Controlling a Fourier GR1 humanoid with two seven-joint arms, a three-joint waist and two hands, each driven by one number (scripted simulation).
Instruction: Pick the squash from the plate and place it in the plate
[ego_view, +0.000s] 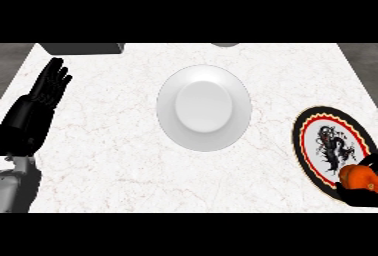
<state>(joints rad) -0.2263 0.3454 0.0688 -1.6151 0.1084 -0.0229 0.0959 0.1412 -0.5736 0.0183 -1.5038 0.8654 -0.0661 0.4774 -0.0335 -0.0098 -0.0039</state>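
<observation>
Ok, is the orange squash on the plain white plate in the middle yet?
No: the orange squash lies on the black, red-rimmed plate at the right, apart from the plain white plate.

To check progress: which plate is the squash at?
The dark patterned plate at the right: the squash is at its lower edge, far from the white plate.

White plate lies at the middle of the marble table. Decorated plate, black-rimmed with a dark figure at its centre, lies at the right edge. Orange squash is over its near part, right hand curled round it. Left hand rests open at the left, fingers up
</observation>
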